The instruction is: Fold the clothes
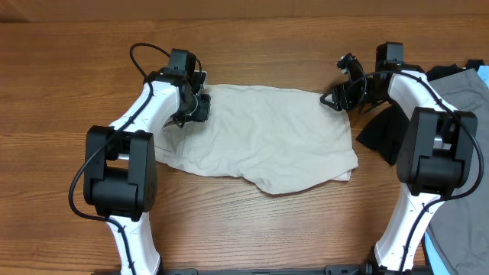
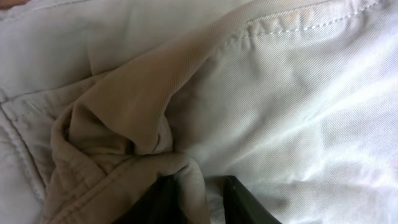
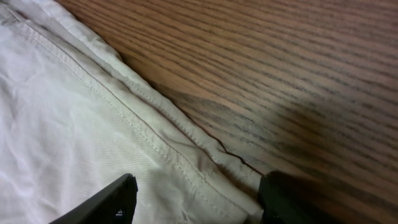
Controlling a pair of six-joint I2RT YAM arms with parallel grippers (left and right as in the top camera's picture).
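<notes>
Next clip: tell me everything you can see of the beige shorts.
The shorts are light beige cotton-like twill with stitched seams, lying spread and mostly flat, slightly rumpled, across the middle of the wooden table. The near edge is uneven. At their left end the left gripper stands partly open at a raised fold of cloth. At the far right corner the right gripper stands open, straddling a stitched hem.

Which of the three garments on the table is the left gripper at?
The cream shorts mid-table, bunched at the left gripper; the black garment and grey garment lie by the right arm.
</notes>
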